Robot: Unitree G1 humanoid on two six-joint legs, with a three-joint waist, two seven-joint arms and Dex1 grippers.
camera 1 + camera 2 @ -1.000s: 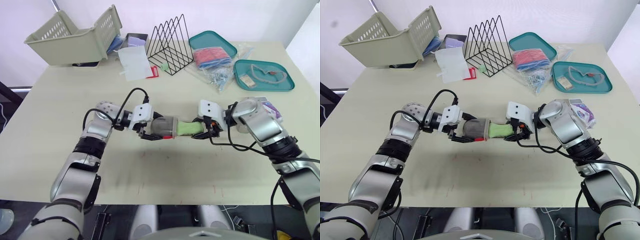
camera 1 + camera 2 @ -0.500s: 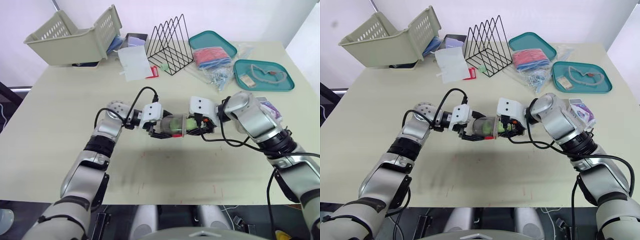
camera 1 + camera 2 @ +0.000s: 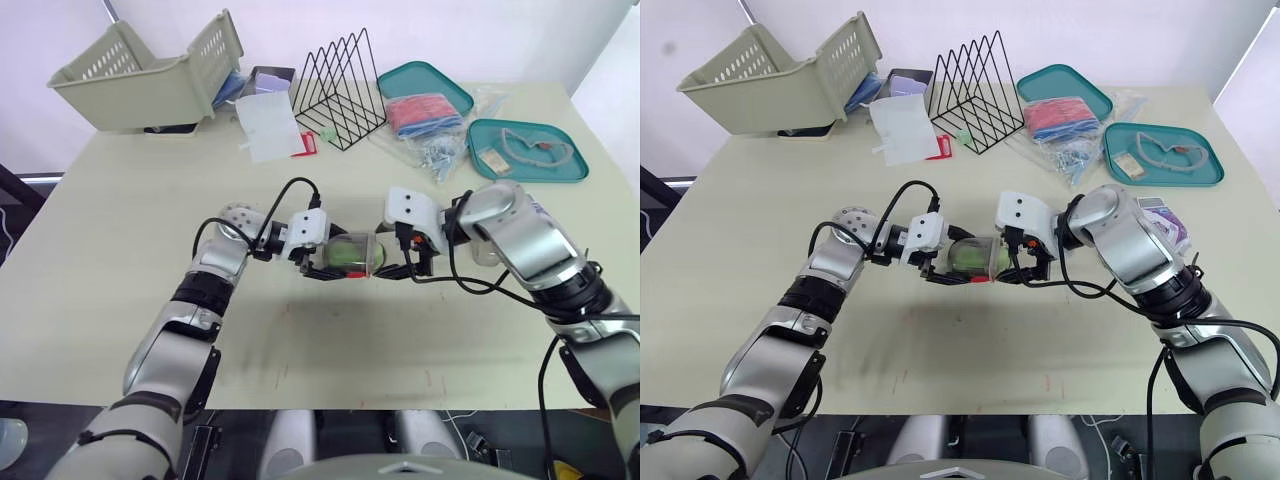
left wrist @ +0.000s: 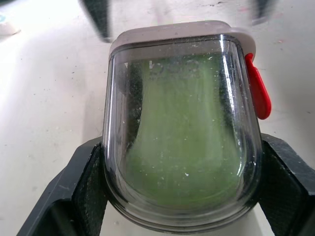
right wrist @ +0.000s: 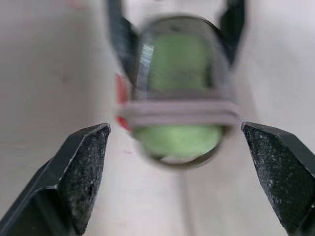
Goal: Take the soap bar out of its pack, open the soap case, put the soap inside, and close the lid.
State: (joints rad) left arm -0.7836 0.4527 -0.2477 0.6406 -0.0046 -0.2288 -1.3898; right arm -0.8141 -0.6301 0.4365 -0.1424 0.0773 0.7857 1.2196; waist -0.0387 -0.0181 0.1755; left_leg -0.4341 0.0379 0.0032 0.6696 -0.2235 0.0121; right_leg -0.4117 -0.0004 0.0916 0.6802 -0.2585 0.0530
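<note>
Over the last second we saw the green soap bar (image 4: 182, 142) go from sticking out of the soap case (image 3: 350, 255), pinched in the right tool (image 3: 413, 262), to lying mostly inside the clear shell, its end still sticking out past the rim. The right tool had let go and drawn back a little. Its fingers were spread, and it stood just beside the case's open end, apart from it. We judged the insertion not quite done, with the soap's end still to push in and the lid left to close; we could not tell where the lid sat. The left tool (image 3: 325, 265) kept the case pinched across its closed end, a finger on either flank, the red latch (image 4: 260, 96) on one side. The case lay on its side over the middle of the desk (image 3: 120, 250), between the two tools.
</note>
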